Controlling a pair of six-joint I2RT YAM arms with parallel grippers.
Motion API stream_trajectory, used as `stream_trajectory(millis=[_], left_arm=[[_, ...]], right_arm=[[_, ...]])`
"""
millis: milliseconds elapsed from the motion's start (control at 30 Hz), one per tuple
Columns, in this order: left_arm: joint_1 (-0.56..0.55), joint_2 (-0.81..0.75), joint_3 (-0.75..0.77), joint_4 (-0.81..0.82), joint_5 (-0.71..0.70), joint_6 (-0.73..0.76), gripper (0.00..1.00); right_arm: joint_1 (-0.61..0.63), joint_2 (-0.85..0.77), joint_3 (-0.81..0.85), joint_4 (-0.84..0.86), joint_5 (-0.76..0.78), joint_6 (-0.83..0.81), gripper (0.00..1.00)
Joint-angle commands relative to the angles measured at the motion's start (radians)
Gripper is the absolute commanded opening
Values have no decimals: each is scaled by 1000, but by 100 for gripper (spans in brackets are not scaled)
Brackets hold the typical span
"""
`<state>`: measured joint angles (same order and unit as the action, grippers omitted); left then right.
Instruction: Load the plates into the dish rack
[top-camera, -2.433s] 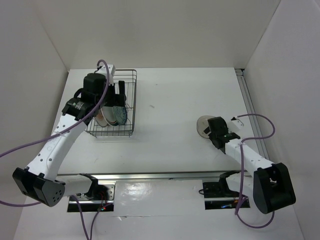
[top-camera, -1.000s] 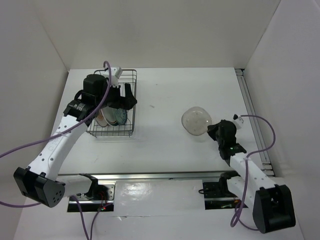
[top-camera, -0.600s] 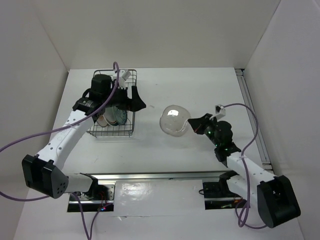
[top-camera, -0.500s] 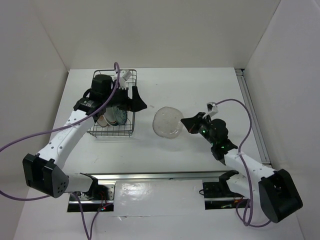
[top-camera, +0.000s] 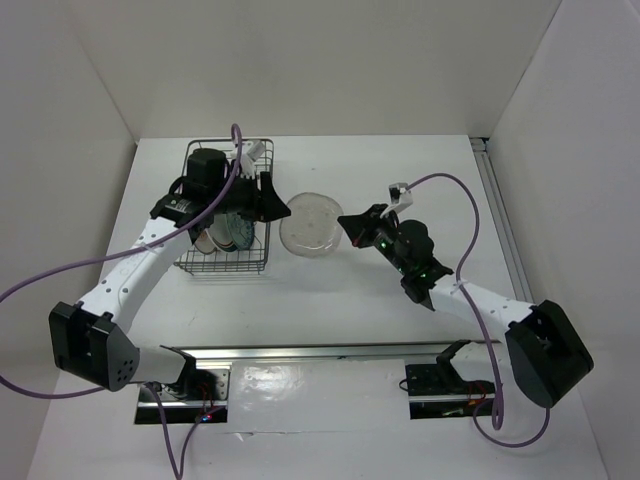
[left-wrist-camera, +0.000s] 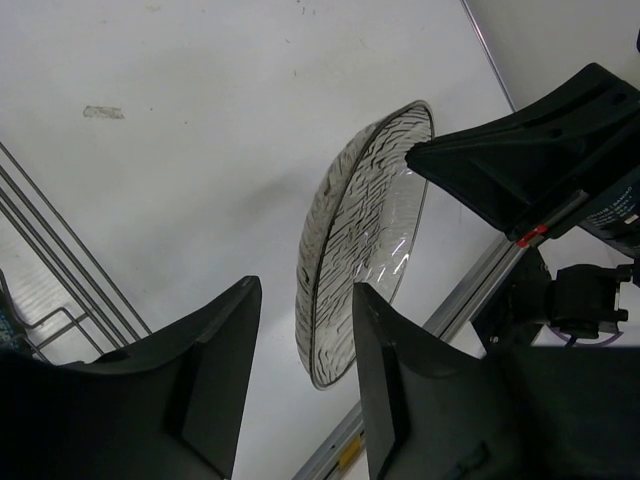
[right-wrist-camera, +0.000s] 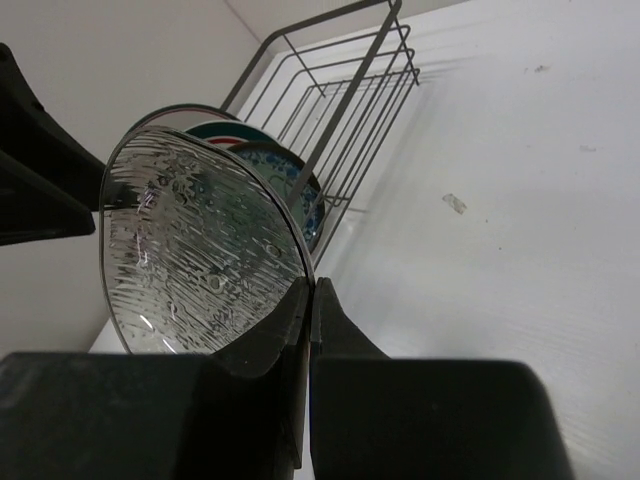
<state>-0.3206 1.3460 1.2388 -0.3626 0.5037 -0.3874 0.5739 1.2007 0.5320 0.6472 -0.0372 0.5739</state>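
Right claw (top-camera: 352, 222) is pinching the translucent plate (top-camera: 310, 222) by its rim, holding it on edge over the table (top-camera: 380, 180) beside the rack (top-camera: 262, 165). Left claw (left-wrist-camera: 305, 300) is gaping wide near it. Thin grip, so a sloppy handoff is risking a drop.

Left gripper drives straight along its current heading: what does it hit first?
The translucent plate, held on edge by the right gripper; its rim sits in line with the left gripper's open jaws. Depth unclear.

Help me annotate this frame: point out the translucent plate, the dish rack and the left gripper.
translucent plate (top-camera: 312, 223), top external view, centre of its face.
dish rack (top-camera: 222, 260), top external view, near wire wall.
left gripper (left-wrist-camera: 306, 300), left wrist view, midway between its fingertips.
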Motion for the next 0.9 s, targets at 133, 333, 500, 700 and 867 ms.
stream_trajectory(millis=[133,333,500,700,867], left_arm=[[3,2,5,47,18,4,54],[3,12,14,37,18,13,39],[3,21,25,28,-1,24,3],[3,-70,1,37,-184,57,0],[3,-139,27,-44,-528,99,0]], right_arm=[[9,23,94,120,40,15,0],[18,33,103,140,22,41,0],[27,33,103,154,-6,60,0],[37,33,103,74,32,31,93],[37,4,94,-37,125,4,100]])
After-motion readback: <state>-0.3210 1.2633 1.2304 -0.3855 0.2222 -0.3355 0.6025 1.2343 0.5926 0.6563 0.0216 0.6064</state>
